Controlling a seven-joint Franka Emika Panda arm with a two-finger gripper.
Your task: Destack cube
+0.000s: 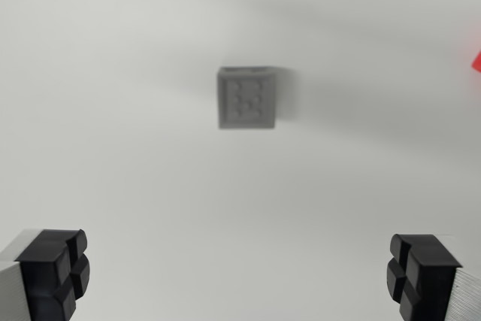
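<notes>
The gripper (240, 276), fingers spread wide and holding nothing, hangs above a pale table (113, 148). The grey cube (246, 98) sits well apart, straight ahead on the far side, centred between the fingers; no second cube is discernible beneath it.

Grey cube (246, 97) blurred, its top studs indistinct; red object (476, 62) cut off at right edge; both fingers (54, 272) cropped by the near edge.
</notes>
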